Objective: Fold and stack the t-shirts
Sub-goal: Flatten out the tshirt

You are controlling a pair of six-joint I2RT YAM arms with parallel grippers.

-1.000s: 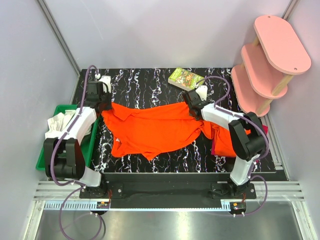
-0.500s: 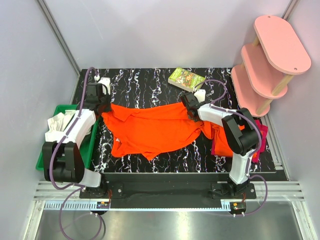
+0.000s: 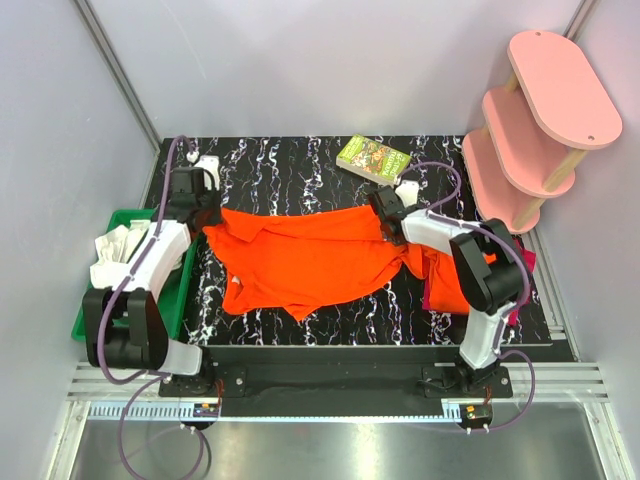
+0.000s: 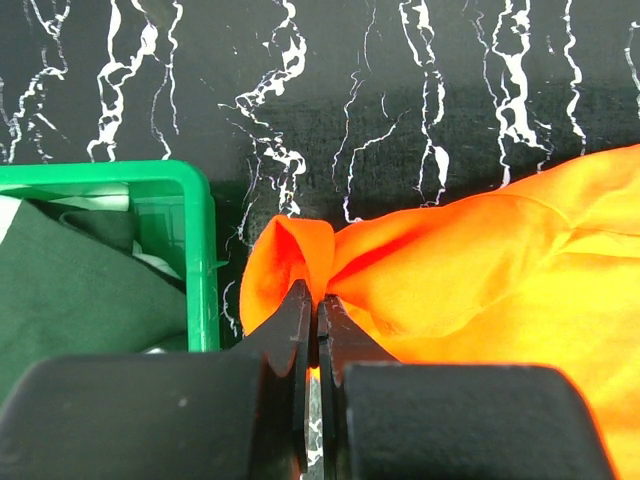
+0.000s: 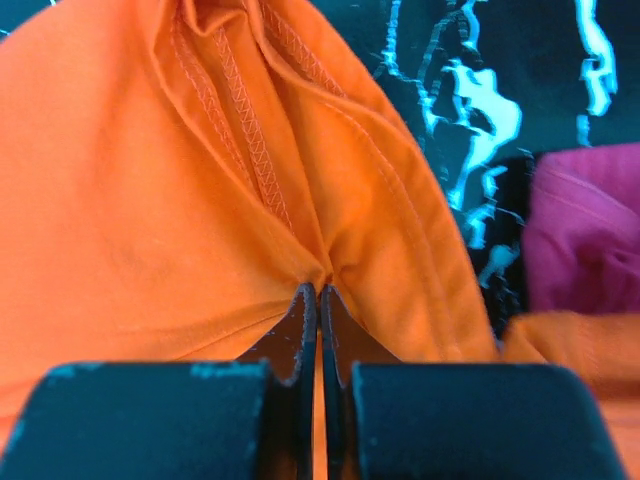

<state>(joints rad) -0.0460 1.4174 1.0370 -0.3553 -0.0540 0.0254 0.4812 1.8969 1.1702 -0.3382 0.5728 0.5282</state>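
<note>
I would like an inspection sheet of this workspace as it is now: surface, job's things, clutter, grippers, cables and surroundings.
Surface: black table with white veins.
Job's things: orange t-shirt spread crumpled across the middle, not folded; magenta shirt and more orange cloth folded in a stack under the right arm.
Clutter: green-covered item at the far edge; green bin at the left, holding white and dark cloths.
Grippers: left gripper shut on the t-shirt's left end; right gripper shut on its right end.
Cables: purple cables along both arms; none seen on the cloth.
Surroundings: pink shelf at the right; grey walls.
</note>
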